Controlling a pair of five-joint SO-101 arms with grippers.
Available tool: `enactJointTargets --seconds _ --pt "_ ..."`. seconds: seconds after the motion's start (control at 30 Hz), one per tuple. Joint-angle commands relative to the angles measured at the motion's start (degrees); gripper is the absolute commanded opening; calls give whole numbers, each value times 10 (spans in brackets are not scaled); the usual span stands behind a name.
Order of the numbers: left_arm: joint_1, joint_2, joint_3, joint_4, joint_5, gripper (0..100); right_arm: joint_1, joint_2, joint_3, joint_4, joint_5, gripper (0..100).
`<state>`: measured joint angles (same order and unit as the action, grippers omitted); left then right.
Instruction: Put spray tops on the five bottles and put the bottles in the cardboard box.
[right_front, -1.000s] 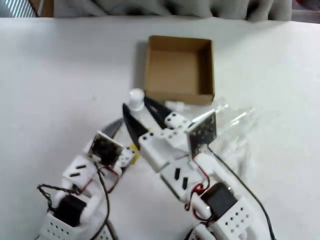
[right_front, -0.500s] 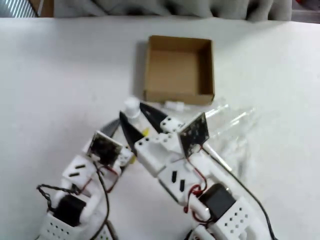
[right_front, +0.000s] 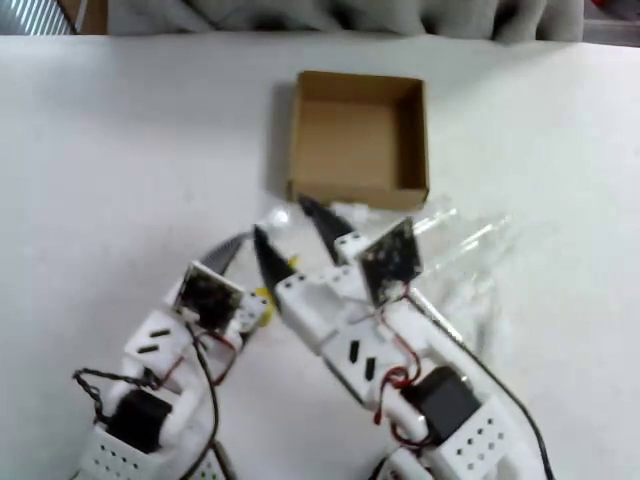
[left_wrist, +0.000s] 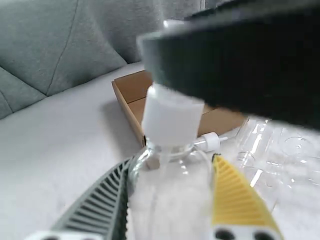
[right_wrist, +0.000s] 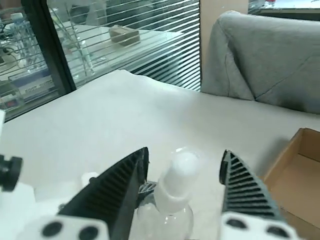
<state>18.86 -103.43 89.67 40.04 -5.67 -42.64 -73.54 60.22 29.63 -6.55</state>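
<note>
Within the last second the spray top has come away from the near corner of the cardboard box, where it showed at the black fingertips. It now sits on the neck of a clear bottle. The right pincer stands released, with one black finger on either side of the top and a gap at each. Whether the top is screwed home or only resting on the neck cannot be told.

The left pincer is clenched on the bottle at its shoulder, between the grey finger and the yellow one. It holds the bottle near the front of the box, not in it. This looks like the capping of the first bottle, so most of the task is probably left.

By count there is one box with no bottle in it, one bottle in hand, and one loose spray top lying just beside the box front. A cluster of clear bottles lies on the table to one side of the box, too glassy and overlapped to count for certain.
</note>
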Motion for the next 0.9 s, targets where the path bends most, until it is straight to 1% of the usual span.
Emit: enactJointTargets --seconds 0.0,0.1,0.17,0.27,0.43,0.53,0.73,0.87 --pt "-7 -10 -21 -15 6 72 49 2 -40 1 -1 148" --pt "-7 -10 -21 -15 6 72 80 5 -53 -7 0 9" --pt "-7 -10 -21 -15 6 72 91 3 -56 -4 0 36" --pt "-7 -10 -21 -15 6 72 95 4 -56 -5 0 12" --pt "-7 -10 -21 -15 6 72 104 14 -56 -7 1 16" --pt "-7 -10 -21 -15 6 72 115 54 -59 -9 1 16" --pt "-7 -10 -21 -15 6 72 89 162 -59 -49 -2 16" --pt "-7 -10 -21 -15 6 72 63 164 -57 -45 -2 16"
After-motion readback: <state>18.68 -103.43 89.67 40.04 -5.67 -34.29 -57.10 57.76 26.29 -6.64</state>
